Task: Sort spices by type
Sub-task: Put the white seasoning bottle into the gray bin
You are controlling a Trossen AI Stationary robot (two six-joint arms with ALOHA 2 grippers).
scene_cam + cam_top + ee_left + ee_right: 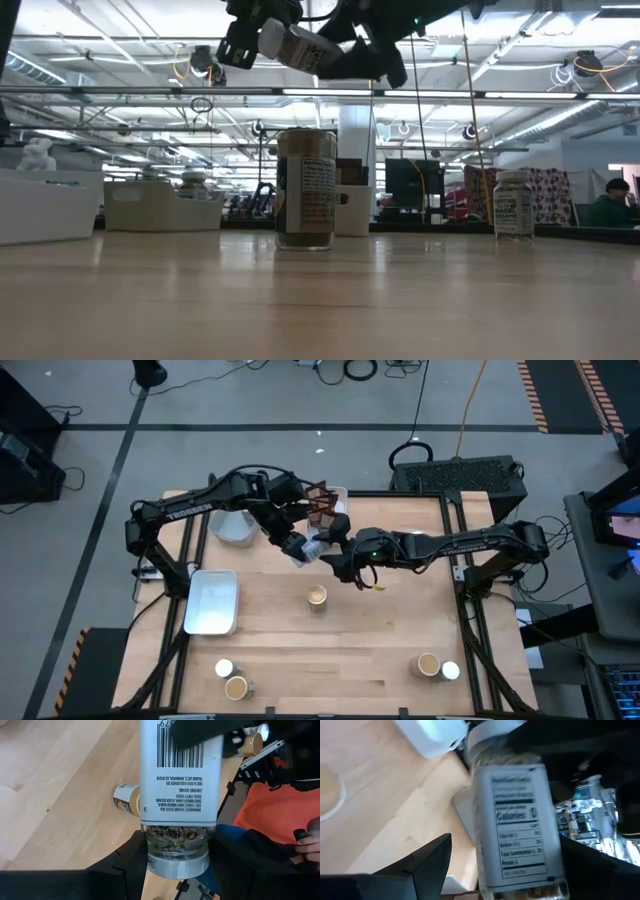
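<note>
A spice jar with a pale grey cap and a white label hangs high over the middle of the table, lying nearly level. My left gripper is shut on its cap end. My right gripper faces it from the right, open, with its fingers on either side of the jar's bottom end. Other spices stand on the table: a tan-topped jar in the middle, one pair near the front left and one pair near the front right. Dark packets sit at the far edge. My left gripper pinches the jar's glass neck, just behind the grey cap, between its two fingers. The fingers slant down from the table's left. The jar is lifted clear and points away from them toward the right gripper. My right gripper has one finger clearly apart from the jar. Whether the other finger touches it, I cannot tell.
A white tray lies at the left. A second pale tray lies farther back, under the left arm. The table's near half has bare wood between the jar pairs. Beyond the table, a person's hand and an orange garment show.
</note>
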